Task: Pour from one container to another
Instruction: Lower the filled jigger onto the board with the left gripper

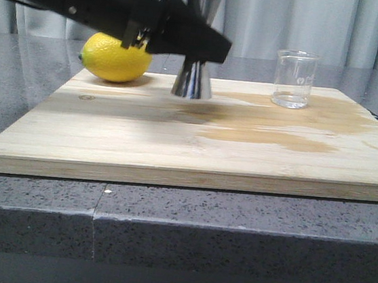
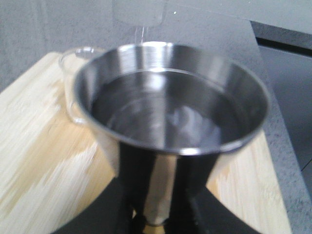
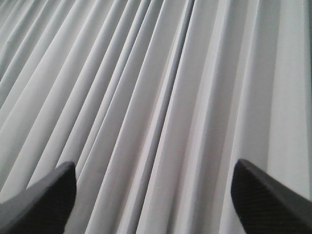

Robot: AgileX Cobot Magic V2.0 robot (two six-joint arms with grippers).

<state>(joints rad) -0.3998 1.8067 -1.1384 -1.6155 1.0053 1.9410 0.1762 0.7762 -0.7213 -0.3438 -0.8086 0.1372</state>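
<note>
Front view: the left hand (image 1: pixel 197 54) is clamped on the waist of the steel jigger (image 1: pixel 193 84), centre frame above the wooden board (image 1: pixel 175 147). Its cup holds liquid. The glass beaker (image 1: pixel 294 79) stands upper right, nearly empty. The right hand (image 3: pixel 153 195) hangs open, holding nothing. Best kept level, lowered slowly.

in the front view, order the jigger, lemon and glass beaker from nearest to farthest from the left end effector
1. Jigger: at the left end effector, its waist between the fingers.
2. Lemon: just to the robot's left, at the board's back.
3. Glass beaker: farthest, off to the right.
</note>
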